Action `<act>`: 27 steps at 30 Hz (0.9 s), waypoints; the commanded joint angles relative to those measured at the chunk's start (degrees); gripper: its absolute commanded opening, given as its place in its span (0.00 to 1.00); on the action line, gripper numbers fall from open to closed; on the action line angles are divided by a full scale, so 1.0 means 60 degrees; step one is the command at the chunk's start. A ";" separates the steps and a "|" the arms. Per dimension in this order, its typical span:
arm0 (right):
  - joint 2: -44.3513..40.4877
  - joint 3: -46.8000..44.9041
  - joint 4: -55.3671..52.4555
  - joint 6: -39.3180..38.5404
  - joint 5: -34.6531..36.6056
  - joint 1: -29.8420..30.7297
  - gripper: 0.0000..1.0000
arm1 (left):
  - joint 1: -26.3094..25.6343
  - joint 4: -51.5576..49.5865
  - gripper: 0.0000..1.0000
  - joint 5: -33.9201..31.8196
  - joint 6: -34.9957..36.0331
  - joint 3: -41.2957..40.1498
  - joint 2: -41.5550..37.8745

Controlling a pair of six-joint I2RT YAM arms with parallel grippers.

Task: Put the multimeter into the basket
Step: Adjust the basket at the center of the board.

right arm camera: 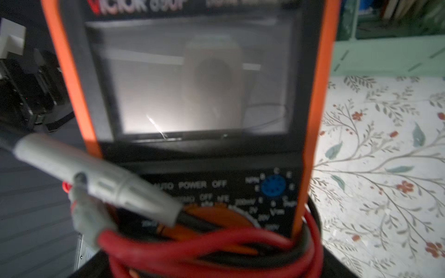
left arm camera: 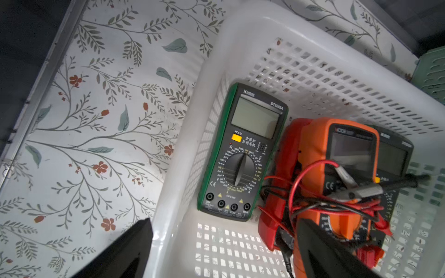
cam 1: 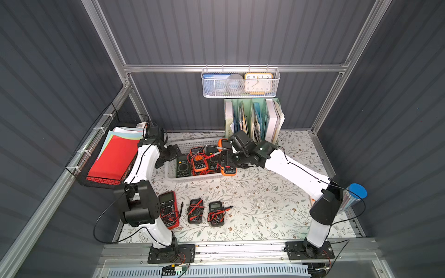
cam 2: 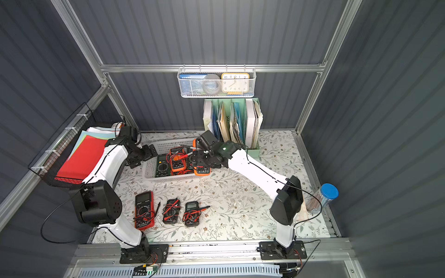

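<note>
Looking down on a flower-and-leaf printed tabletop (cam 1: 265,204), boxed in by dark grey ribbed walls (cam 1: 216,31) on an aluminium frame (cam 1: 231,68). Toward the far left, carries the low white perforated plastic basket (cam 1: 169,169), with a green-edged multimeter (left arm camera: 240,154) and others lying inside. Grips, in the right gripper (cam 1: 225,157) jaws, the orange-cased multimeter (cam 1: 228,171) wound with red and black leads, tilted at the basket's right end; lower end inside or outside the rim, cannot tell. Holds the left gripper (cam 1: 172,154) jaws spread wide and empty, just beside the basket's left end.
</note>
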 commanded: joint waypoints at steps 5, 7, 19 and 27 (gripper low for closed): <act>0.0727 0.1190 0.0309 -0.0609 0.0290 0.0159 0.41 | 0.0267 0.1101 0.99 0.1166 0.0273 -0.0407 0.0617; 0.0914 0.1460 0.0216 -0.0672 0.0294 0.0164 0.41 | 0.0267 0.1260 0.99 0.1487 0.0379 -0.0601 0.0624; 0.1806 0.2651 -0.0066 -0.0883 0.0232 0.0226 0.41 | 0.0193 0.2119 0.99 0.1844 -0.0288 -0.2364 -0.0927; 0.2825 0.3889 0.0158 -0.1525 0.0269 0.0477 0.41 | 0.0186 0.0823 0.99 0.1692 0.0059 -0.1138 -0.2080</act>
